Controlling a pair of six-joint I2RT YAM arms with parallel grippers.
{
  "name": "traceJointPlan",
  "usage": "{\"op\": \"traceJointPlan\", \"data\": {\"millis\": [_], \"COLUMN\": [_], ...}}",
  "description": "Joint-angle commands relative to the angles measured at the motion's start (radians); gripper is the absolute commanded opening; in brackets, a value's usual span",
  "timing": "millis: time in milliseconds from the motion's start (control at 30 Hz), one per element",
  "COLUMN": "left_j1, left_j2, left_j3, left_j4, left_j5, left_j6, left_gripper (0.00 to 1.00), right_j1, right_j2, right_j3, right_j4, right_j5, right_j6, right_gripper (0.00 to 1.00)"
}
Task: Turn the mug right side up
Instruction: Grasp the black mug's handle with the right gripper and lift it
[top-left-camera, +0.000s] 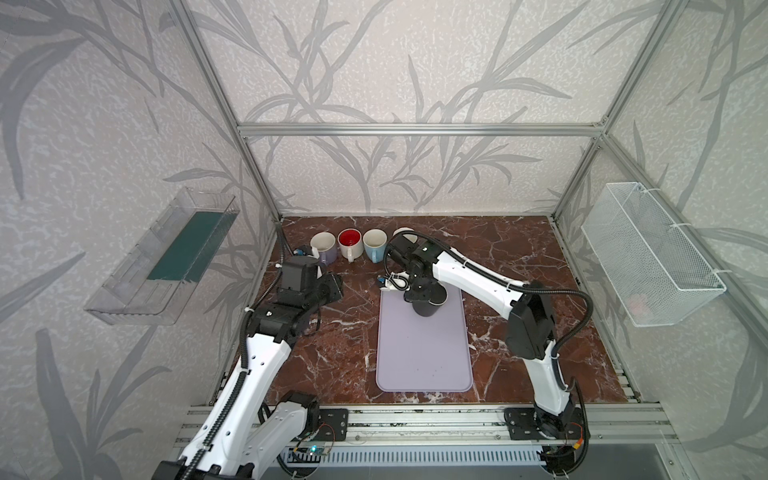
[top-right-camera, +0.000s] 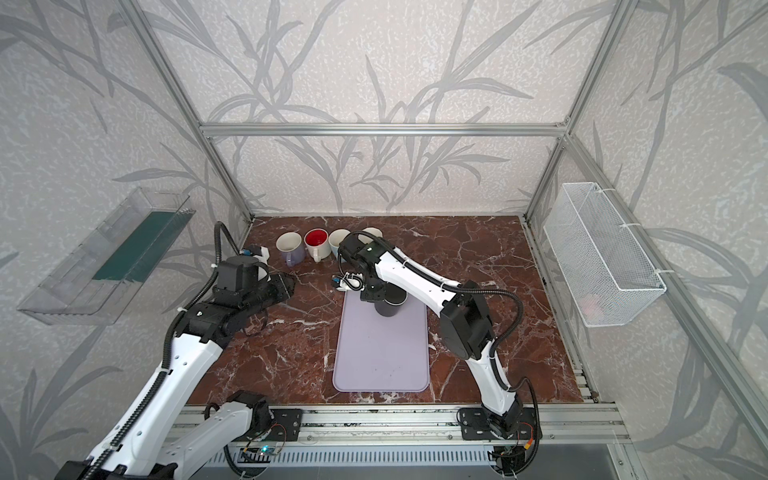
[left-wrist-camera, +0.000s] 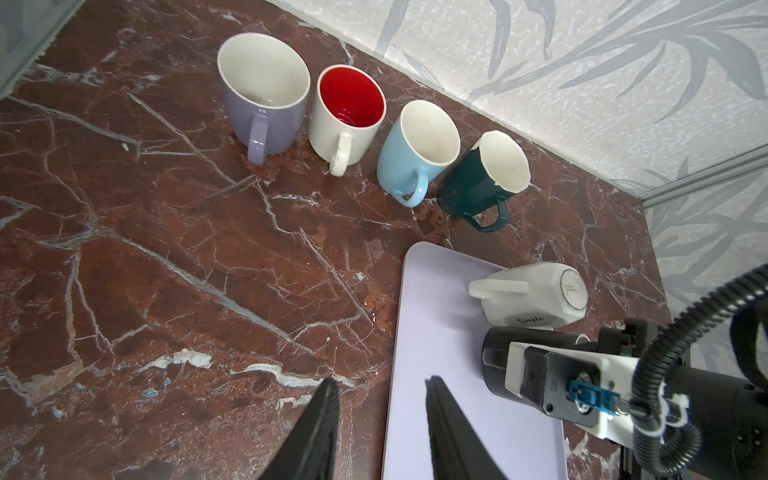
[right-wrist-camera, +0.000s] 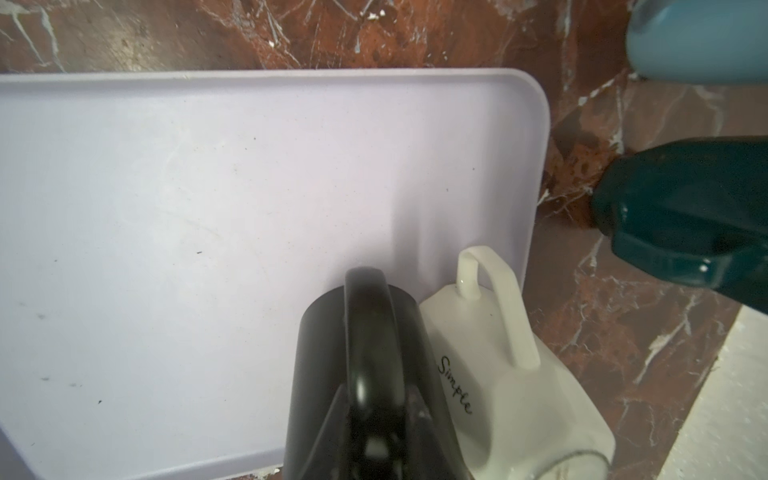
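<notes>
A black mug (top-left-camera: 427, 306) is held up off the far end of the lavender mat (top-left-camera: 424, 353). My right gripper (right-wrist-camera: 370, 399) comes down from above and is shut on its handle (right-wrist-camera: 365, 316). I cannot tell which end of it is up. Right beside it a white mug (left-wrist-camera: 536, 295) marked "Simple" stands upside down, base up, on the mat's far corner. In both top views my right arm hides the white mug. My left gripper (left-wrist-camera: 380, 386) hovers open and empty at the mat's left edge, short of both mugs.
Four mugs stand upright in a row near the back wall: purple (left-wrist-camera: 266, 91), white with a red inside (left-wrist-camera: 349, 108), light blue (left-wrist-camera: 415, 153) and dark green (left-wrist-camera: 482, 183). A wire basket (top-left-camera: 652, 253) hangs on the right wall, a clear bin (top-left-camera: 166, 257) on the left.
</notes>
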Motion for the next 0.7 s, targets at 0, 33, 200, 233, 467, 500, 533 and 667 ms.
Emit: {"op": "traceJointPlan", "data": {"millis": [0, 33, 200, 233, 467, 500, 533, 667], "left_j1": [-0.001, -0.001, -0.002, -0.002, -0.002, -0.002, -0.002, -0.019], "left_j2": [0.002, 0.0, -0.012, -0.014, -0.002, 0.001, 0.006, 0.027], "left_j3": [0.033, 0.031, 0.029, 0.025, -0.054, -0.068, -0.087, -0.137], "left_j4": [-0.033, -0.032, -0.035, -0.031, 0.06, 0.079, 0.105, 0.169], "left_j5": [0.054, 0.065, 0.121, 0.144, 0.362, 0.392, 0.422, 0.495], "left_j6": [-0.036, -0.044, -0.091, -0.106, -0.281, -0.312, -0.344, -0.441], "left_gripper": [0.39, 0.39, 0.39, 0.39, 0.39, 0.39, 0.39, 0.39], "right_j1": [-0.004, -0.004, -0.004, -0.005, -0.003, -0.003, -0.003, -0.003], "right_j2": [-0.121, -0.153, -0.312, -0.345, -0.594, -0.624, -0.655, -0.739], "right_j3": [-0.085, -0.129, -0.345, -0.39, -0.757, -0.806, -0.86, -1.058], "right_j4": [0.151, 0.197, 0.415, 0.466, 0.889, 0.957, 1.028, 1.319], "right_j5": [0.016, 0.014, -0.008, -0.008, -0.038, -0.043, -0.057, -0.108], "right_j6": [0.01, 0.017, 0.057, 0.066, 0.072, 0.071, 0.065, 0.038], "right_gripper": [0.0, 0.0, 0.0, 0.0, 0.0, 0.0, 0.0, 0.0]}}
